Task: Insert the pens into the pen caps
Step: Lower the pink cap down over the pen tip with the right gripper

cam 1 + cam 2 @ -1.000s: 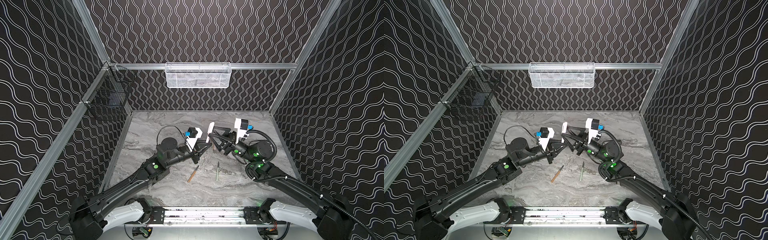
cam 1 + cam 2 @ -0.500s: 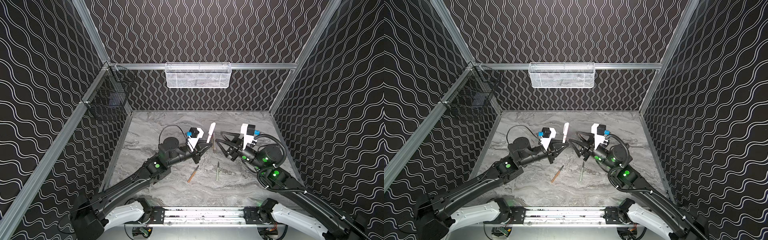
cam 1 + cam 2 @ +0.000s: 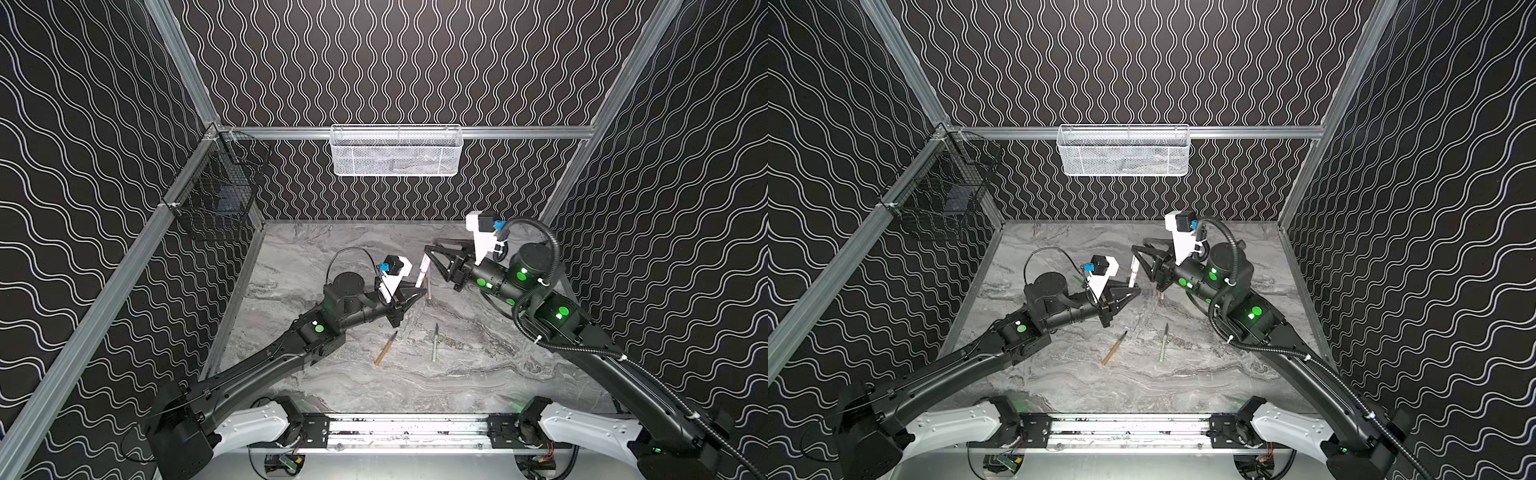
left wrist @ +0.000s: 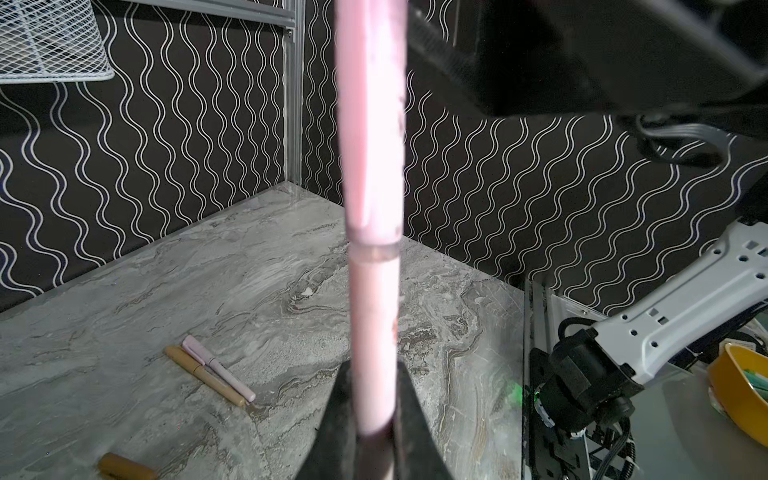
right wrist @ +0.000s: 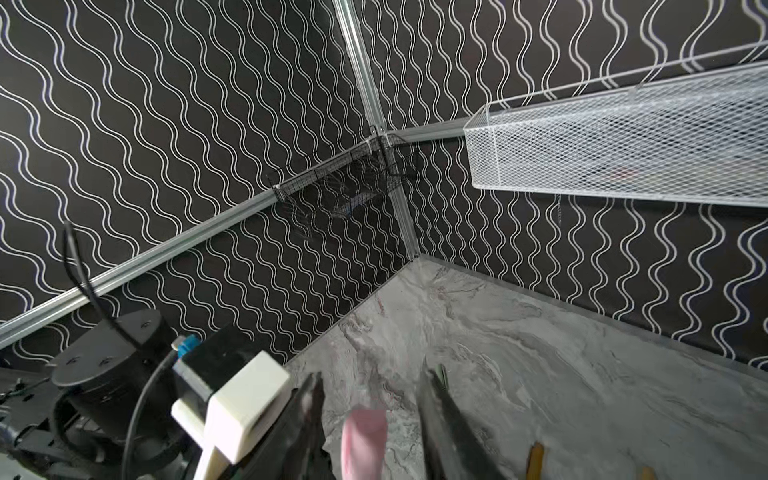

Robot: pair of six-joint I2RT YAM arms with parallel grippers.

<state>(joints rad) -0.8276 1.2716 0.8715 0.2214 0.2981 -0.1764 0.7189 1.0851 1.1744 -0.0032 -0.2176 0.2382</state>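
Left wrist view gives me the clearest look: the left gripper (image 4: 374,436) pinches the pink pen (image 4: 374,316) low on its barrel and holds it upright. The cap (image 4: 370,124) sits on the pen's upper end, with a thin seam where the two meet.

On the right wrist view I see the right gripper (image 5: 372,372) with its jaws spread. The cap's end stands between the fingers with a gap on either side, so nothing is gripped there.

Both top views put the pen above the middle of the table (image 3: 478,374), with the right gripper reaching in from the right at the pen's top. Nearer to me, a tan pen (image 3: 386,348) and a green pen (image 3: 434,343) lie uncapped on the marble, apart from each other, dark tips pointing far.

The left wrist view also shows a capped tan pen (image 4: 203,376) and a capped pink pen (image 4: 218,368) lying side by side, touching. A tan cap (image 4: 124,467) lies apart from them.
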